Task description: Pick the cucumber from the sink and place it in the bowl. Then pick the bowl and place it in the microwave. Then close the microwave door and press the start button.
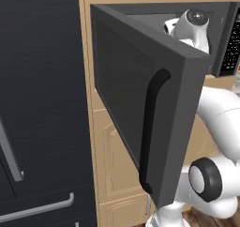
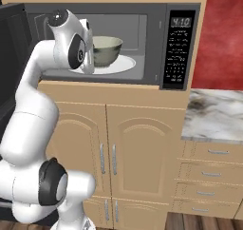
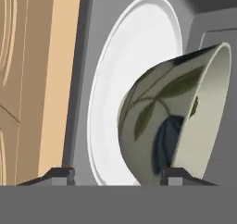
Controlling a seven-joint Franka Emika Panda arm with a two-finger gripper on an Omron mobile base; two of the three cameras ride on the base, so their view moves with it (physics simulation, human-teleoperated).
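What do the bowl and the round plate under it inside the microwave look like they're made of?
The bowl looks like glazed ceramic: a glossy cream surface with painted green leaves and a blue patch. The turntable plate looks like plain white glass or ceramic, smooth with a raised rim; the render leaves that open. The microwave looks like dark grey painted metal.

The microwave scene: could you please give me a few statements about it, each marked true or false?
1. The bowl sits on the white turntable plate inside the microwave. True.
2. The microwave door is closed. False: it stands wide open.
3. The hand is clamped on the bowl's rim. False: its fingertips stand apart, the hand is open.
4. The button panel is on the microwave's right edge. True.
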